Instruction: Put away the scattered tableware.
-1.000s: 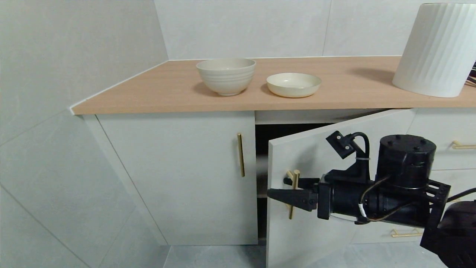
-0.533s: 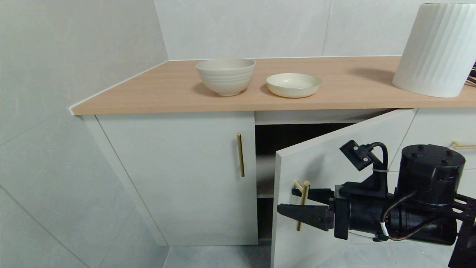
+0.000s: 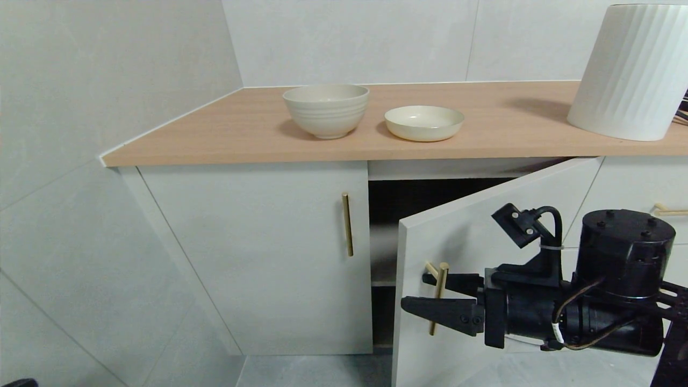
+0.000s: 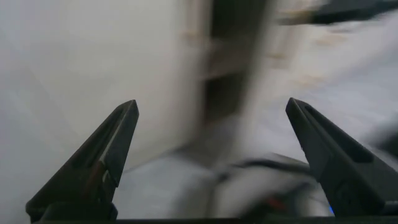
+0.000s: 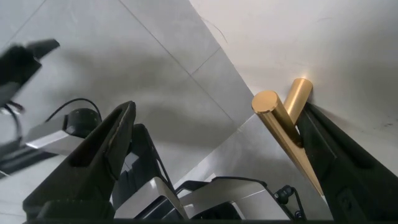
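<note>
door: cupboard door (image 3: 473, 226) ajar; right gripper (image 3: 415, 290) spread, straddling handle (image 3: 436, 298)
left gripper (image 4: 211, 104): spread; empty
remaining: bowl (image 3: 326, 110), dish (image 3: 424, 122) on counter (image 3: 226, 140); neither stowed

black right arm (image 3: 586, 317), round motor housing (image 3: 626, 247), looped cables (image 3: 553, 223), tapered black jaws

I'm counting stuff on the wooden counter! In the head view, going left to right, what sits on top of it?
deep bowl → shallow dish → tall white ribbed container
</note>
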Available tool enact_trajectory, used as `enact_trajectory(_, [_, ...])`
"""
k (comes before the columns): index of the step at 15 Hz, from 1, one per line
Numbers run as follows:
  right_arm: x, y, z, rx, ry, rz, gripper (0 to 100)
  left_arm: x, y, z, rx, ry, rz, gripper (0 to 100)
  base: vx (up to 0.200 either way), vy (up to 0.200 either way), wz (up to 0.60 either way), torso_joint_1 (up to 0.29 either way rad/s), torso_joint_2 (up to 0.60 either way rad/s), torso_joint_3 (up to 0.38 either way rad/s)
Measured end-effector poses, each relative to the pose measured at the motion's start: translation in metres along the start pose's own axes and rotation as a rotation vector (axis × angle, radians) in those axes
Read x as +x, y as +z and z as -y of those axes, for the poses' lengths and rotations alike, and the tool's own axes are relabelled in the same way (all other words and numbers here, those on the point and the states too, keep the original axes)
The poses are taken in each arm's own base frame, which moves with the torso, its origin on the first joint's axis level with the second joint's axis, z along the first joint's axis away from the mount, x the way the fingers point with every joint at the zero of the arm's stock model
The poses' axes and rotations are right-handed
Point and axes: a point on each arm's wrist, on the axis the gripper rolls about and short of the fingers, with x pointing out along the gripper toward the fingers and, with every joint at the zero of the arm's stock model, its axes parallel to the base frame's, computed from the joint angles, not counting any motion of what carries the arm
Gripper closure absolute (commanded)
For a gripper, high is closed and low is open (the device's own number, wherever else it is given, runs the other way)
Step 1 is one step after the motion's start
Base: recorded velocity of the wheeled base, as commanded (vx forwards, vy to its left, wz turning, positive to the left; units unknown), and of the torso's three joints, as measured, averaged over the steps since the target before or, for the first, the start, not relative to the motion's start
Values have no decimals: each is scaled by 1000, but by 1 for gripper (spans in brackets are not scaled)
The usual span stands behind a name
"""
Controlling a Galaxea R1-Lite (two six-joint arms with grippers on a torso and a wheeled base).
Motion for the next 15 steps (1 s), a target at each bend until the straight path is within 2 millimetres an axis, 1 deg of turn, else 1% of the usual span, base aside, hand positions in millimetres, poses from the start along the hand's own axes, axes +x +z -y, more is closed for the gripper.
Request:
enact_trajectory(2, [0, 0, 0, 0, 0, -1, 0, 19, 21, -10, -57, -111, -68, 0, 0, 0, 0, 0, 0, 0])
enact_trajectory(4, [0, 0, 0, -2, 1, -1, 0, 45, 41, -24, -105, -189, -128, 0, 0, 0, 0, 0, 0, 0])
enact_trajectory(5, [0, 0, 0, -2, 1, -1, 0, 63, 48, -32, -123, -222, -156, 0, 0, 0, 0, 0, 0, 0])
enact_trajectory(7, [0, 0, 0, -4, 2, -1, 0, 106, 56, -49, -146, -283, -204, 0, 0, 0, 0, 0, 0, 0])
enact_trajectory(9, [1, -1, -1, -5, 4, -2, 0, 148, 50, -62, -174, -326, -262, 0, 0, 0, 0, 0, 0, 0])
enact_trajectory(10, [1, -1, -1, -7, 6, -3, 0, 167, 43, -67, -190, -344, -295, 0, 0, 0, 0, 0, 0, 0])
enact_trajectory(12, [1, -1, -2, -8, 8, -5, 0, 201, 21, -70, -225, -383, -383, 0, 0, 0, 0, 0, 0, 0])
enact_trajectory(13, [1, -2, -2, -8, 9, -6, 0, 214, 11, -68, -231, -390, -421, 0, 0, 0, 0, 0, 0, 0])
enact_trajectory(15, [2, -2, -2, -7, 10, -8, 0, 229, -5, -64, -258, -387, -493, 0, 0, 0, 0, 0, 0, 0])
